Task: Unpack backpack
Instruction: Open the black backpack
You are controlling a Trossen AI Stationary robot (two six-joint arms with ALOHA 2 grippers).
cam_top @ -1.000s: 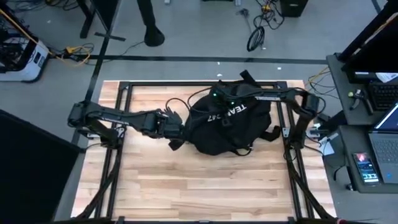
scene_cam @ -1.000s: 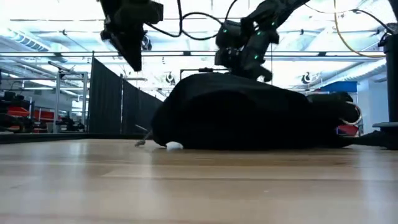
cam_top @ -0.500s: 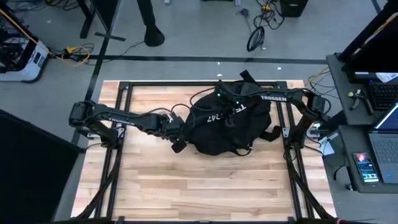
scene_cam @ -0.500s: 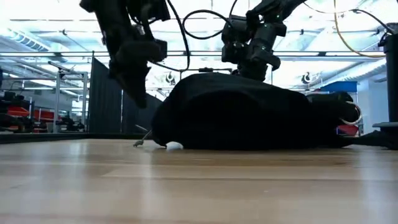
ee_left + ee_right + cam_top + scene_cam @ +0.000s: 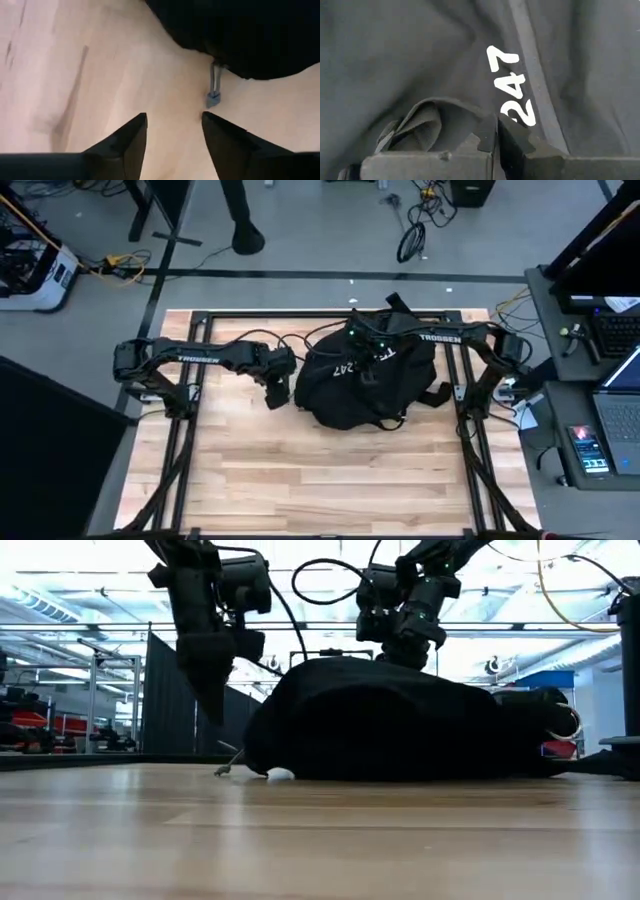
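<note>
Since 1 s ago the left gripper [image 5: 276, 395] has swung from pointing sideways at the backpack [image 5: 365, 380] to pointing down at the table [image 5: 330, 470], and sits just beside the pack's left edge w/ jaws apart, nothing between them. In the left wrist view its fingers [image 5: 125, 145] hang above bare wood, a small grey zipper pull [image 5: 214, 95] dangling from the pack's edge just ahead. Backpack lies flat, mid-table toward the far side, white "247" lettering [image 5: 515, 87] facing up. Right gripper [image 5: 368, 360] is on top of the pack, fingers pressed together; whether they pinch fabric, can't tell. A fabric fold [image 5: 420, 125] bunches just beside them.
</note>
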